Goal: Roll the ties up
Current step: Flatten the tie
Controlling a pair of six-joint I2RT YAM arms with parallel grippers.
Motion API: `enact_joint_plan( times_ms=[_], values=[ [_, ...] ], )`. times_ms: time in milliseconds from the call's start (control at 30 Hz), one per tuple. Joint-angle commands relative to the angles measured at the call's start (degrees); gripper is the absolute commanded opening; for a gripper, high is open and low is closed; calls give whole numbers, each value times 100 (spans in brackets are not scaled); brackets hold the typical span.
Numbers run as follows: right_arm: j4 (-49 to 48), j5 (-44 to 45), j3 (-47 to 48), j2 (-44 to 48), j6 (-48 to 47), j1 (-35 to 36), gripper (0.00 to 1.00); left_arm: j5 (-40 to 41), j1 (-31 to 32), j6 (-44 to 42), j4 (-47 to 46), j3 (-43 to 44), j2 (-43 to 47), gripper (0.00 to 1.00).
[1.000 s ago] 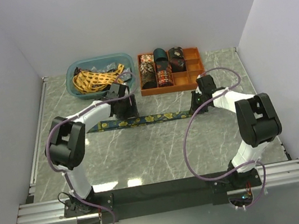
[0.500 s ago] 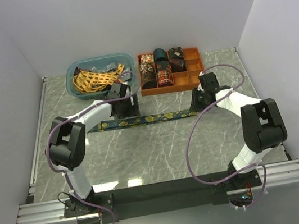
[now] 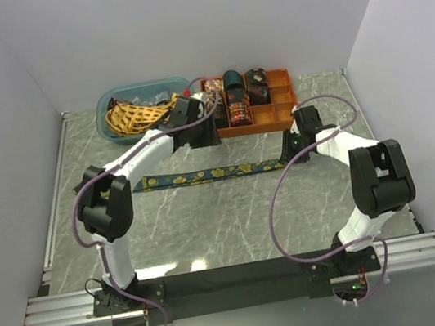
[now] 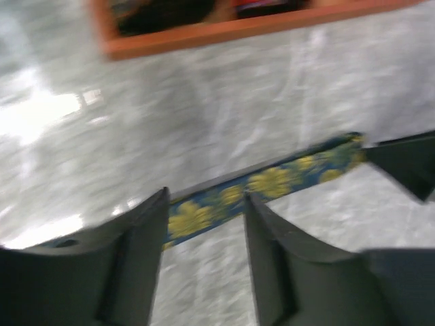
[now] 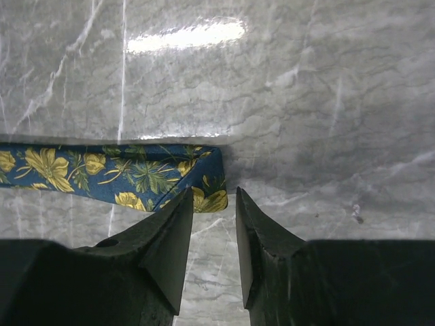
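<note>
I find the left hand (image 4: 205,204) apart, clear of the tie (image 3: 203,175); the right hand (image 5: 209,198) apart at its end.

The left arm (image 3: 145,152) and right arm (image 3: 332,143) are white tubes with chunky black joints. A thin purple cable (image 3: 271,220) loops beside each one. The fingers (image 5: 163,251) are black and pointy, and one has a small round hole.
</note>
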State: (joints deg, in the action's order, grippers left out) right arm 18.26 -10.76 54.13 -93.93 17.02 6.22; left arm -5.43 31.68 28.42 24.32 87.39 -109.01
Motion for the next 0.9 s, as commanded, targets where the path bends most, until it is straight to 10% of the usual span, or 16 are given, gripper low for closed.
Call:
enact_joint_plan(
  times_ms=[0, 867],
  values=[
    [-68, -224, 265, -108, -128, -15, 38, -546, 250, 233, -111, 506, -339, 51],
    [-121, -295, 230, -530, -234, -24, 17, -1399, 1165, 796, -445, 1350, -1720, 28]
  ],
)
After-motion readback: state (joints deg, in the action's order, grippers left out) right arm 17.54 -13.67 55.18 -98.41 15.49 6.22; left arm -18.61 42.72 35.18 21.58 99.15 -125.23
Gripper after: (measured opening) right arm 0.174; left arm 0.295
